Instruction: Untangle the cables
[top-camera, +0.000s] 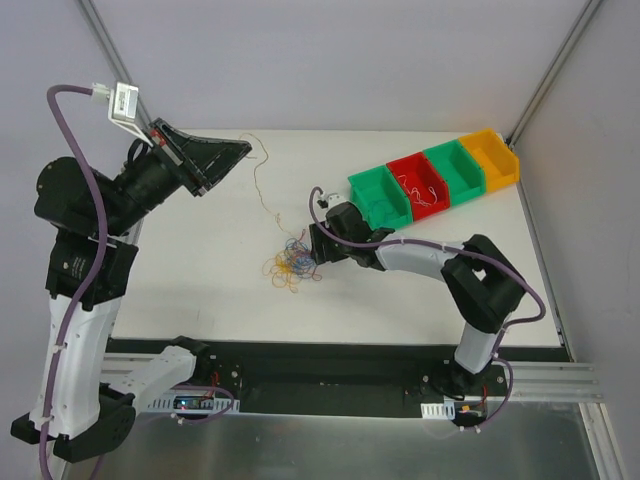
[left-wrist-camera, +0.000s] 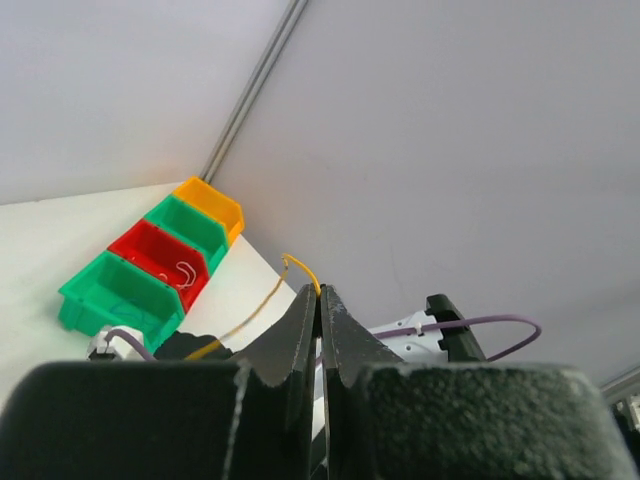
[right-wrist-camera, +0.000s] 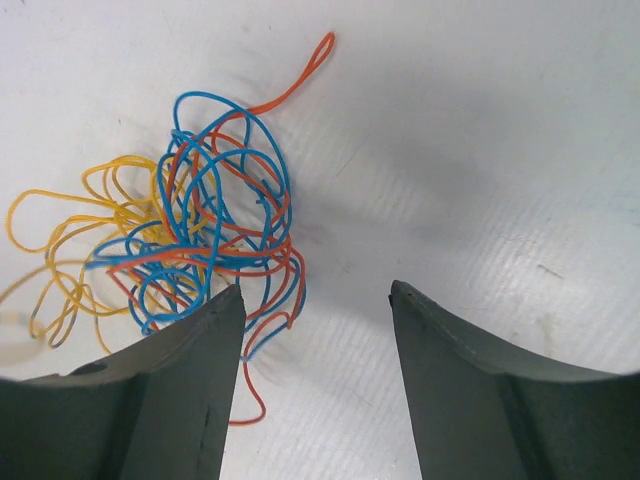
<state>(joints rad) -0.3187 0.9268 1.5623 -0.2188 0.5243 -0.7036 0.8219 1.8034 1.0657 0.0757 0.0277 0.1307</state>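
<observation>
A small knot of cables in blue, red and orange-yellow lies on the white table. It also shows in the right wrist view. My left gripper is raised at the back left and shut on one yellow cable, which trails down towards the knot. In the left wrist view the jaws pinch that yellow cable at their tips. My right gripper is open and empty, low over the table just right of the knot; its left finger is beside the strands.
A row of bins stands at the back right: green, red, green and orange. The red bin holds a white wire. Grey walls close in the table on three sides.
</observation>
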